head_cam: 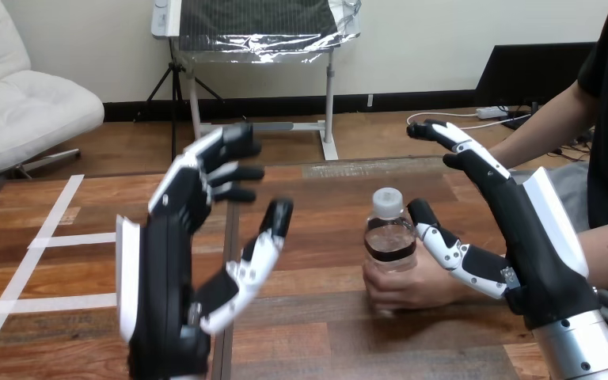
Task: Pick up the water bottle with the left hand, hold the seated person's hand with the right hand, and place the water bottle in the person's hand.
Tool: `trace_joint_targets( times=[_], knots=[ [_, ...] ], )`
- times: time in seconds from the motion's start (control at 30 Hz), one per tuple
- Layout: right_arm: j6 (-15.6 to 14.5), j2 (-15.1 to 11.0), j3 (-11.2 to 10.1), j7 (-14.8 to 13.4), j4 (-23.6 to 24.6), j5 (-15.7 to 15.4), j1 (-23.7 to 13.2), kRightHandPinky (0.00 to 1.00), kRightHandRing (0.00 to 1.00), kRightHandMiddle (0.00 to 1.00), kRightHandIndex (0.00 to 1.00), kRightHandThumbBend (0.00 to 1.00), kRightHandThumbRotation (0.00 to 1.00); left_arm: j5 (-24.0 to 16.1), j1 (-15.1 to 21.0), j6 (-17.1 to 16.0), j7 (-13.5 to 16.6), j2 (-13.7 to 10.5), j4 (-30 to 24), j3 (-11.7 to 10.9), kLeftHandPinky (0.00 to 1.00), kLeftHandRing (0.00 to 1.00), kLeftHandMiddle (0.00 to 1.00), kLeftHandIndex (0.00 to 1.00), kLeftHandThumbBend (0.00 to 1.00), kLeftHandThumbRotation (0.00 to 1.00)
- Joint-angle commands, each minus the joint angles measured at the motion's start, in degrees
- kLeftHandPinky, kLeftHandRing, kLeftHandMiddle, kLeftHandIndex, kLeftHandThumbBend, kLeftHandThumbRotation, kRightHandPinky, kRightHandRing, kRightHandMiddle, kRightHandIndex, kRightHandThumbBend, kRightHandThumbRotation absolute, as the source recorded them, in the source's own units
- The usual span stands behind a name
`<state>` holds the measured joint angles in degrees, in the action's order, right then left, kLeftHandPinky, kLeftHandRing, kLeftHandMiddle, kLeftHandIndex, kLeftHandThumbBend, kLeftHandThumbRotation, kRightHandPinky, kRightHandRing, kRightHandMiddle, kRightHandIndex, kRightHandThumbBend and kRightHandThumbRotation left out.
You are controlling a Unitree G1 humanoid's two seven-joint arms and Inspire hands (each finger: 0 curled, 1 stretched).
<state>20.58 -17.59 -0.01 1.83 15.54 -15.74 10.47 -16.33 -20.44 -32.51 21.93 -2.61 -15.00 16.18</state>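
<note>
- Left hand (170, 261) is up in the air above the table (309, 332), palm facing inward toward the bottle. It's loose and holding nothing: the fingers (222, 162) bend a bit at the tips and the thumb (257, 249) sticks out toward the middle.
- The water bottle (389, 233) isn't in either robot hand. It sits between the two, well off the left thumb and just beside the tip of the right hand's thumb (443, 241).
- The person's hand (408, 286) is wrapped around the bottle's lower part and holds it upright, right next to the right hand's palm side.
- Right hand (534, 237) is spread open too, fingers stretched up and away and gripping nothing. Its thumb angles up toward the bottle's neck, above the person's hand, pretty much against it. Honestly can't tell if they actually touch, but it's not curled around it.
- The person's forearm runs off behind the right hand.
- Bottle details: clear plastic, white cap (386, 199) and a dark label band (390, 247) around the middle. Any print on it is too small to read.
- White tape lines (43, 237) run across the table on the outer side of the left hand.
</note>
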Motion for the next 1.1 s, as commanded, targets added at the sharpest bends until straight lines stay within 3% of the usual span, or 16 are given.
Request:
trace_joint_targets(
  times=[0.0,1.07],
  knots=[
    [1.3,0.7,0.5,0.2,-0.1,0.4,-1.8,0.87,0.92,0.92,0.84,0.2,0.0,-0.5,-4.0,0.2,1.1,4.2,-2.1,0.6,0.56,0.64,0.71,0.72,0.43,0.18],
    [-1.0,-0.1,0.0,1.9,0.8,-0.6,-2.7,0.83,0.89,0.9,0.82,0.26,0.0,-0.7,-4.2,0.8,3.1,3.3,-1.7,1.9,0.56,0.64,0.71,0.72,0.46,0.1]
  ],
)
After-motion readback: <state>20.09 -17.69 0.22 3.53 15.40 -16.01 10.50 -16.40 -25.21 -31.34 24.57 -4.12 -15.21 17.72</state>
